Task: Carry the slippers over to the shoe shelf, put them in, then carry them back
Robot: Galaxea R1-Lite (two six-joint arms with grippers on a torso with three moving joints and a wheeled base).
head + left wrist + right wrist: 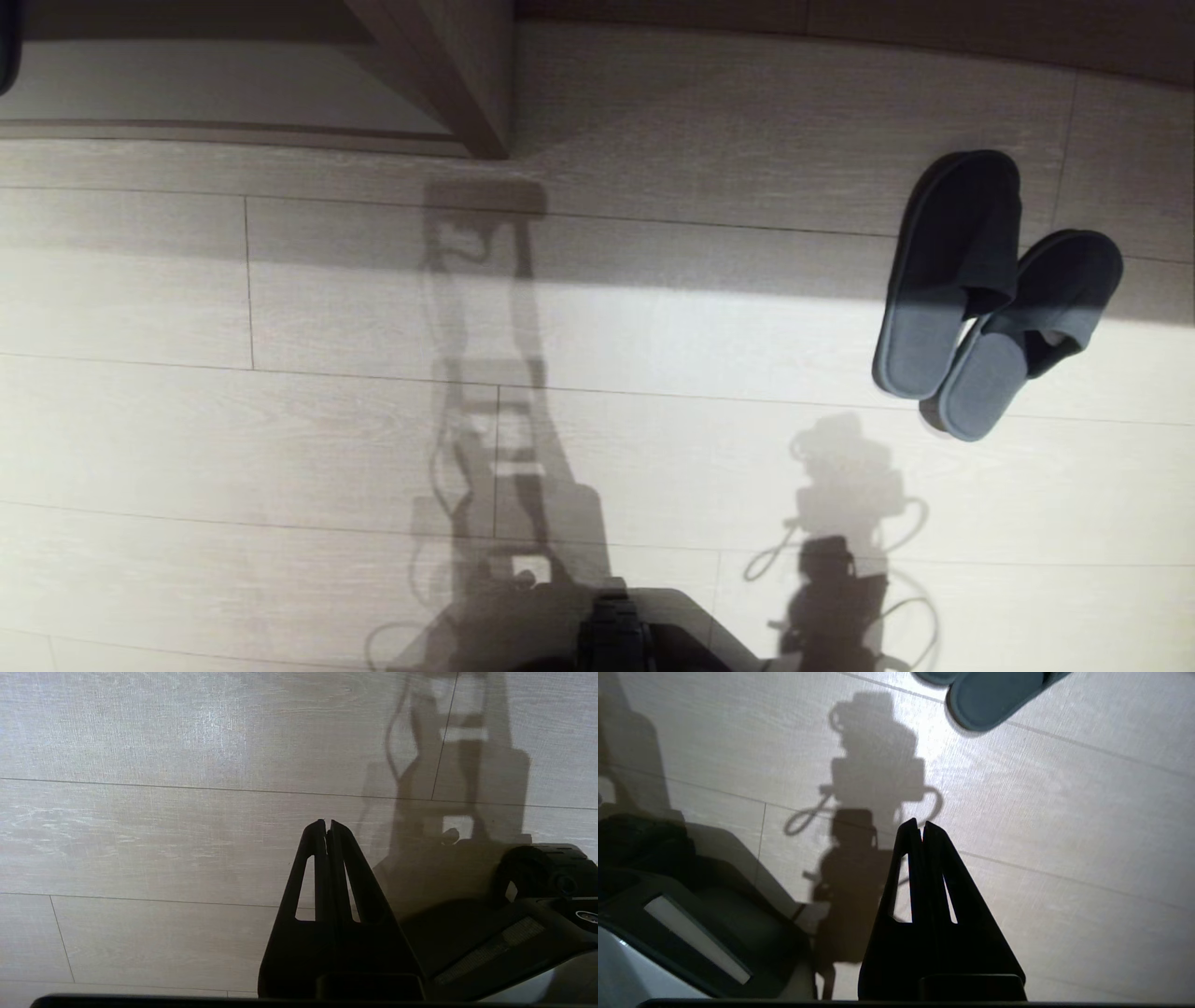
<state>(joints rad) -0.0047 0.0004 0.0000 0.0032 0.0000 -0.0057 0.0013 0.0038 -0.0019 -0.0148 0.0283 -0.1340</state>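
Note:
The grey-blue slippers [990, 289] lie side by side on the pale wood floor at the right of the head view, one partly overlapping the other. Their heel ends [990, 695] show at the edge of the right wrist view. The shoe shelf [224, 93] is the low beige compartment at the top left, with a divider panel [457, 75]. My right gripper [922, 828] hangs shut and empty above bare floor, short of the slippers. My left gripper [327, 826] is shut and empty over the floor. Neither gripper appears in the head view.
My dark base [635, 635] sits at the bottom centre of the head view and shows in both wrist views [537, 905] [691, 914]. Shadows of my arms fall across the floor. A dark wall strip [840, 19] runs along the top right.

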